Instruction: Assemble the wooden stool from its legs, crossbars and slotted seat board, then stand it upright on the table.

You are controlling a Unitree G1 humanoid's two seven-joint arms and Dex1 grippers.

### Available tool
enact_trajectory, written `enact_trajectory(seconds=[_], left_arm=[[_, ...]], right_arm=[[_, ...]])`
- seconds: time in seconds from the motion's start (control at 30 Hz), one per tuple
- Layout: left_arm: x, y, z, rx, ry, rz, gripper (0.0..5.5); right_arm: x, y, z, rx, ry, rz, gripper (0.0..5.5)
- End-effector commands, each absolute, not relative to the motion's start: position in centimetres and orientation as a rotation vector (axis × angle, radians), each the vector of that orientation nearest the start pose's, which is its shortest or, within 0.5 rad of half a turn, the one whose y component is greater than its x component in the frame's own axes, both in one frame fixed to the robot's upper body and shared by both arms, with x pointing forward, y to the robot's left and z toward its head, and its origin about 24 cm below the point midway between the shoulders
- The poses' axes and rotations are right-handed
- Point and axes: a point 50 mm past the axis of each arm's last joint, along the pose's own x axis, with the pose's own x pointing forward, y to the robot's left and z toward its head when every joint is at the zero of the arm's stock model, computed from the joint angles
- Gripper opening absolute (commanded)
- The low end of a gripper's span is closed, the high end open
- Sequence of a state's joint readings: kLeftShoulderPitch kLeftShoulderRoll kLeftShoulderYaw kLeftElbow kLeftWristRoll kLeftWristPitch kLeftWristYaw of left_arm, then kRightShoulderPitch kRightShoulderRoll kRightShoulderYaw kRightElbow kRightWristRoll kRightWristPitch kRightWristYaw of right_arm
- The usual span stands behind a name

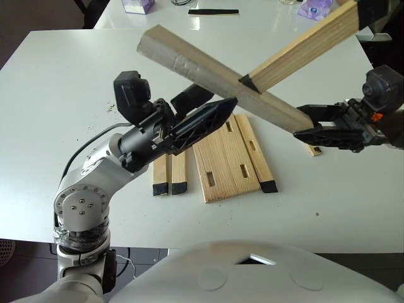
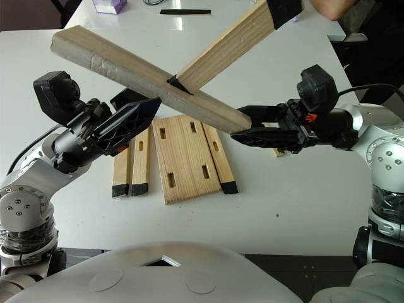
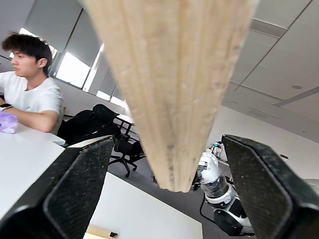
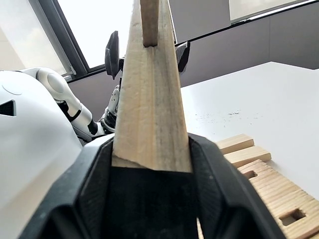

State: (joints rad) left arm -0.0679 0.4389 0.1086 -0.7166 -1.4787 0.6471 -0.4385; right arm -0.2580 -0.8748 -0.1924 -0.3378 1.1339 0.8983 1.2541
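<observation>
A long wooden leg point(image 1: 208, 69) hangs slanted above the table, and my right gripper point(image 1: 298, 122) is shut on its lower end. A crossbar point(image 1: 297, 47) with a black-taped tip is plugged into the leg's middle and rises to the right. My left gripper point(image 1: 218, 101) is open just under the leg's middle; in the left wrist view the wood point(image 3: 169, 99) stands between the fingers point(image 3: 75, 189) with gaps on both sides. The slotted seat board point(image 1: 224, 164) lies flat on the table below.
Two short black-tipped slats point(image 1: 169, 173) lie left of the board and a slotted one point(image 1: 255, 151) lies along its right side. A small wooden piece point(image 1: 314, 150) rests under my right gripper. A black strip point(image 1: 213, 11) and purple packets point(image 1: 137, 6) lie at the far edge.
</observation>
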Motion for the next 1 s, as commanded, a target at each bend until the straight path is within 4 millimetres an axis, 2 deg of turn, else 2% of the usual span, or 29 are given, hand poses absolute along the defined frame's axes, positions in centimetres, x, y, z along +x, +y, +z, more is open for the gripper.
enact_trajectory(seconds=[0.03,0.37,0.57,0.7,0.73,0.87,0.93,1.0], left_arm=[[17.5,12.7,20.5,-0.701,-0.173,-1.345,3.84],[16.3,12.4,20.7,-0.712,-0.2,-1.45,2.21],[16.7,12.5,19.7,-0.673,-0.159,-1.408,2.19],[17.2,12.7,19.1,-0.67,-0.156,-1.363,2.14],[17.3,12.8,19.0,-0.667,-0.156,-1.347,2.11],[18.1,13.4,18.7,-0.644,-0.159,-1.277,2.1],[18.5,14.0,18.7,-0.638,-0.169,-1.245,2.1],[18.6,14.6,19.0,-0.636,-0.181,-1.232,2.1]], right_arm=[[21.4,-19.7,19.7,0.209,0.246,1.625,2.05],[21.4,-19.5,19.0,0.225,0.27,1.645,2.05],[21.8,-19.6,19.2,0.203,0.246,1.629,2.05],[22.6,-19.1,18.3,0.146,0.26,1.533,2.05],[22.8,-19.1,18.0,0.139,0.259,1.507,2.43],[23.8,-20.1,16.9,0.077,0.254,1.357,3.06],[24.7,-21.1,16.7,0.111,0.238,1.231,3.1],[25.0,-22.0,17.4,0.192,0.203,1.184,3.1]])
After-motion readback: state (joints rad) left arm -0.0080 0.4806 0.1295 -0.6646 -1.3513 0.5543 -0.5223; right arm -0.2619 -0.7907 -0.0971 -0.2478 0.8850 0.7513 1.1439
